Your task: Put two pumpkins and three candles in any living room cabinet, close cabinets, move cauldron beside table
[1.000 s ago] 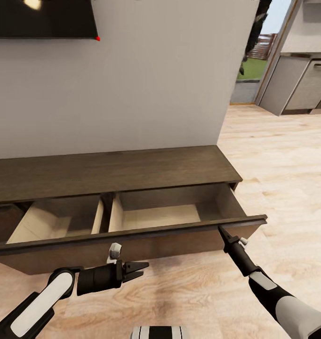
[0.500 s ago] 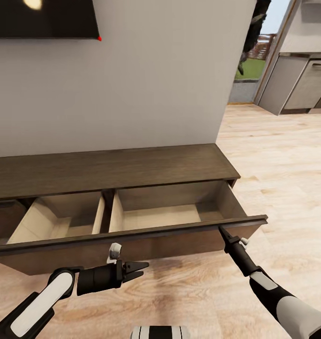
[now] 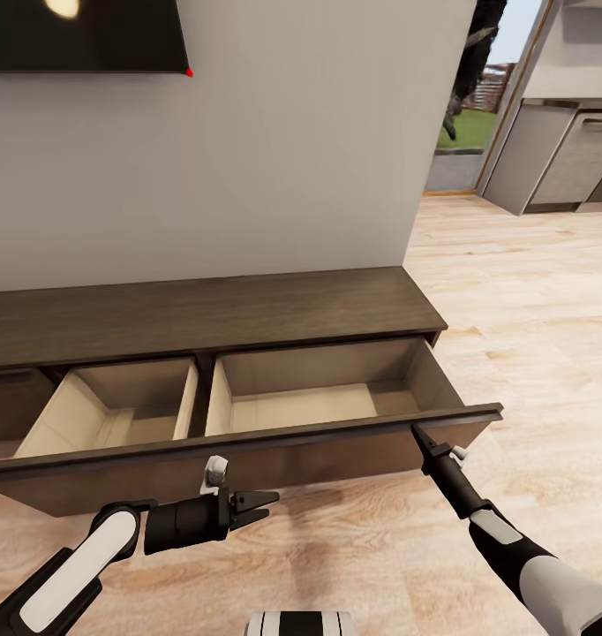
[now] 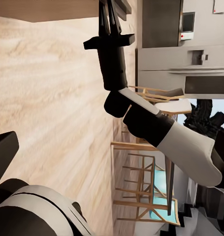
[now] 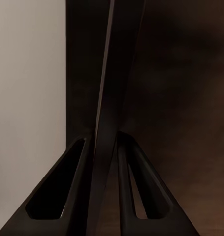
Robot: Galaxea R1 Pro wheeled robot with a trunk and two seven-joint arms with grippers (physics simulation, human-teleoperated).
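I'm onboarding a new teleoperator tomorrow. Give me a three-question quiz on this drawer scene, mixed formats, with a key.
1. True or false: the right tool is clamped on the top edge of the open drawer front.
2. The two drawer compartments in the head view hold: A) pumpkins B) candles C) nothing visible
3. Fill in: the left tool hangs in front of the cabinet with its fingers ____.

Key: 1 true; 2 C; 3 open
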